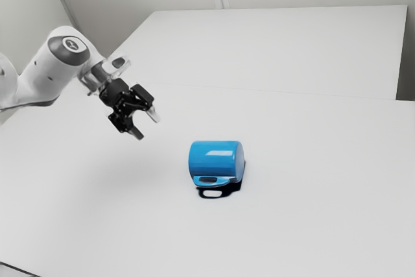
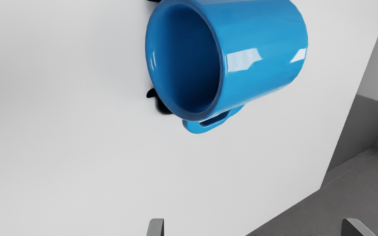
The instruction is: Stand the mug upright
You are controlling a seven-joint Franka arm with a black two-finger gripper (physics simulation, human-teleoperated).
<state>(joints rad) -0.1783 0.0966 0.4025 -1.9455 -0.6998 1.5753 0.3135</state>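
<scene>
Across most of the exterior view, table (image 1: 311, 225): white and smooth, with a thin line running over it beyond the mug (image 1: 214, 154); one of its corners shows in the wrist view, past the mug's base end, with grey floor (image 2: 307, 213) below.
Arm (image 1: 55, 63): white, coming in from the exterior view's left and angling down over the table.
Gripper (image 1: 148, 128): black with pale fingertips, held above the table and apart from the mug, on its open-mouthed side; its fingers (image 2: 156, 227) stand wide of each other.
Mug: blue and glossy, lying on its side on the table, inside the edges and well apart from the corner; it lies toward the exterior view's right from the gripper.
Mouth (image 2: 189, 62): facing the exterior view's left, dark blue inside; the closed base points the opposite way.
Handle (image 2: 197, 127): low on the mug's flank, on the side nearest the exterior camera; whether it touches the table, I cannot tell.
Shadow (image 1: 233, 188): black, on the table just beside the handle.
</scene>
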